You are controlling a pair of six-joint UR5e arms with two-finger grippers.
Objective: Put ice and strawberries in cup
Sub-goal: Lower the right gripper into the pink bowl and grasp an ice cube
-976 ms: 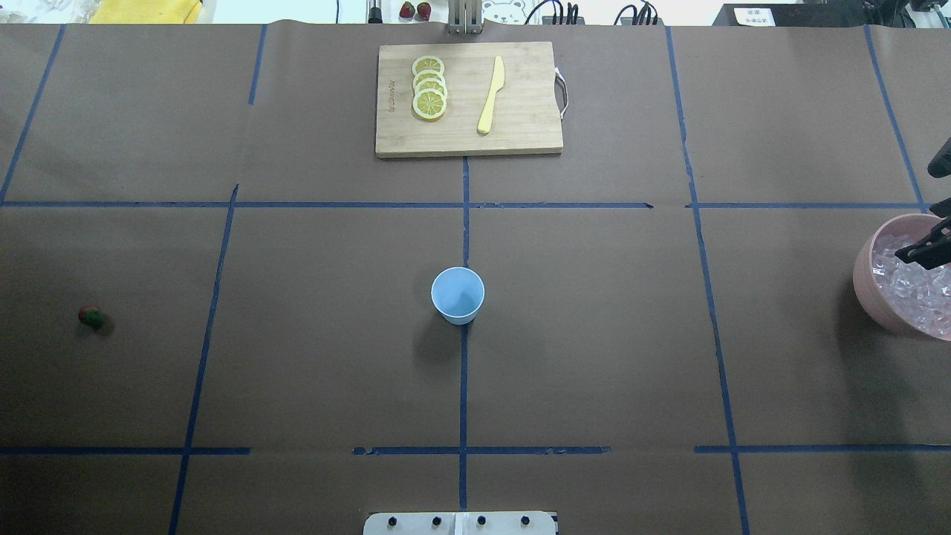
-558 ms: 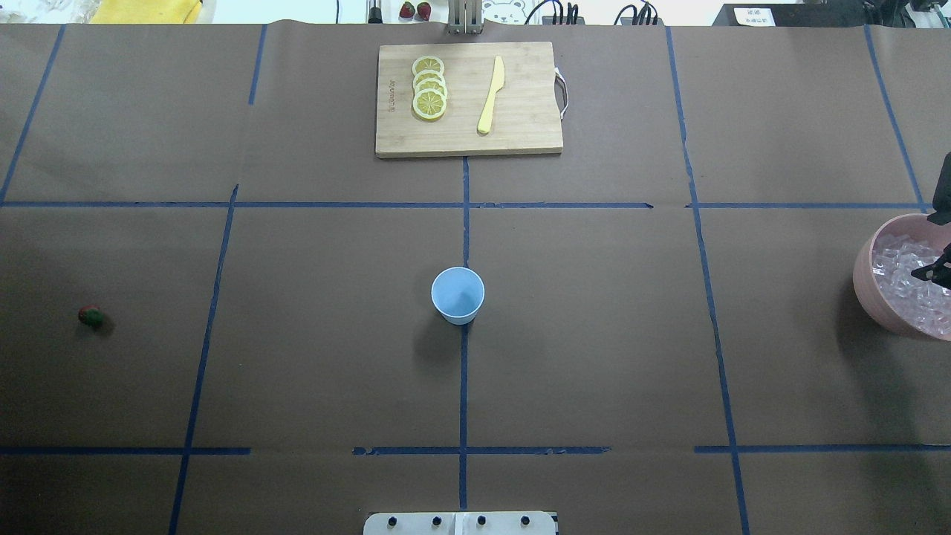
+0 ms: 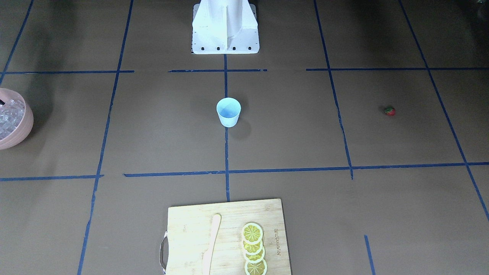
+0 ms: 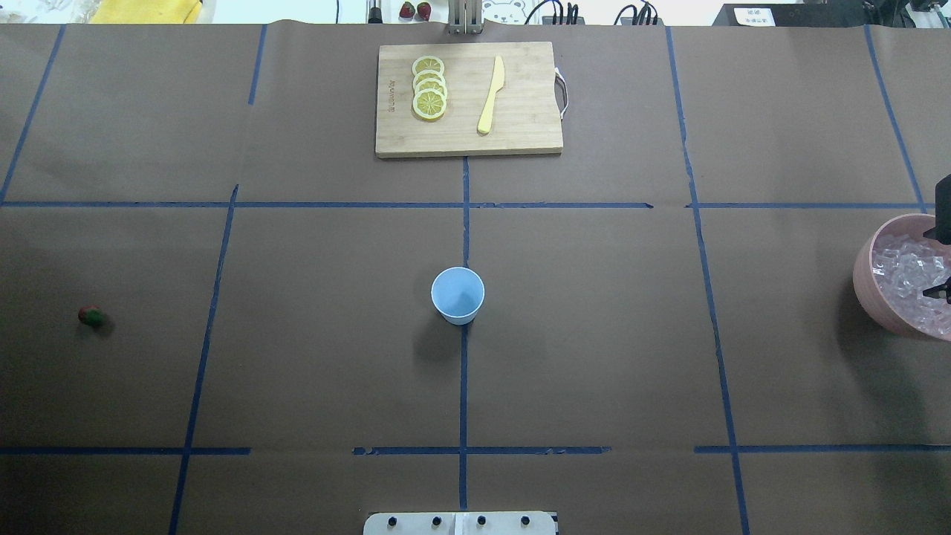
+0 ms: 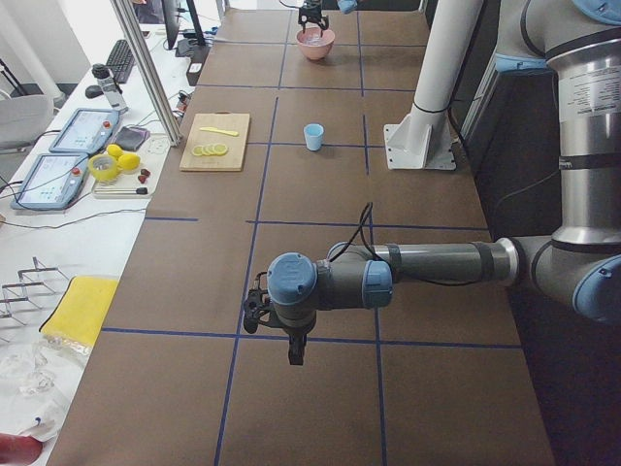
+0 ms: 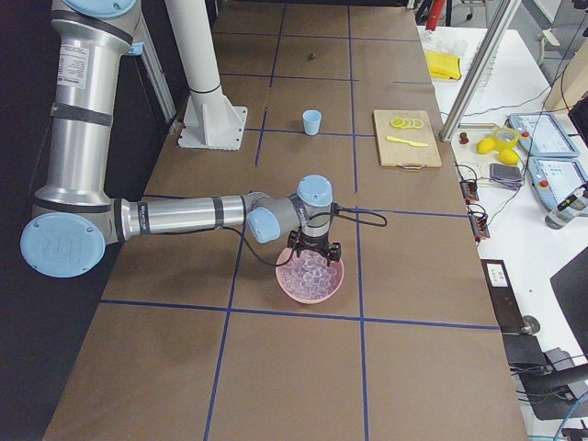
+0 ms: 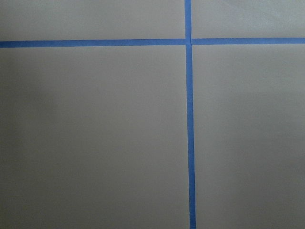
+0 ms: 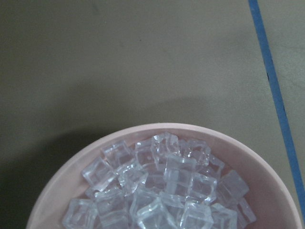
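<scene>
A brown paper-covered table (image 4: 594, 357) marked with blue tape lines. The pale blue cup (image 4: 458, 294) stands upright and empty at the centre. The ice (image 8: 157, 191) is a heap of small clear cubes filling a pink bowl (image 8: 259, 164) at the table's end on the robot's right, well apart from the cup. The right gripper (image 6: 311, 257) hangs directly above that heap. In the overhead view its two dark fingertips (image 4: 937, 291) show apart at the frame's edge, so the jaws look spread, with nothing between them. The single small strawberry (image 4: 91, 316) lies alone on the paper far out on the robot's left. The left gripper (image 5: 294, 342) hangs over bare table and is seen only from the side, so you cannot tell whether it is open or closed. Expect the cubes to be light, hard and slick, likely to squirt sideways or drag neighbours. Choose one sitting proud on top and close on two flat opposite faces. The strawberry looks light and may roll, so pinch it across its widest part.
</scene>
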